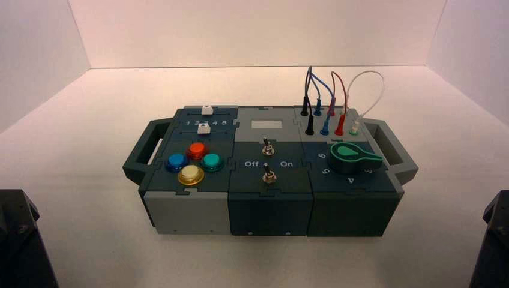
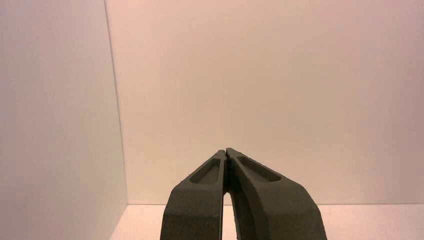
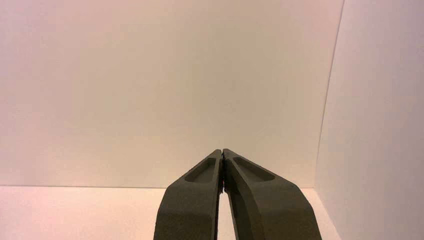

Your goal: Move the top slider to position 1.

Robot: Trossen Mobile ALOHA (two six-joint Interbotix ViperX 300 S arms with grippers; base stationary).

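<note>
The top slider [image 1: 207, 110] is a tiny white knob on a dark slot at the far left of the box [image 1: 186, 210]. Its twin white knob [image 1: 204, 128] sits just nearer, below a printed number row whose numeral 1 [image 1: 188, 123] lies at the row's left end. The slider stands to the right of that numeral. My left arm [image 1: 21, 240] is parked at the near left, away from the box. My right arm [image 1: 492, 240] is parked at the near right. My left gripper [image 2: 226, 151] and right gripper [image 3: 221, 151] are both shut and empty, facing the white walls.
Red, blue, green and yellow round buttons [image 1: 193, 162] sit below the sliders. Two toggle switches [image 1: 266, 147] stand mid-box by the Off and On labels. A green knob [image 1: 351, 155] and plugged wires [image 1: 330, 99] are on the right. Dark handles [image 1: 141, 153] stick out at both ends.
</note>
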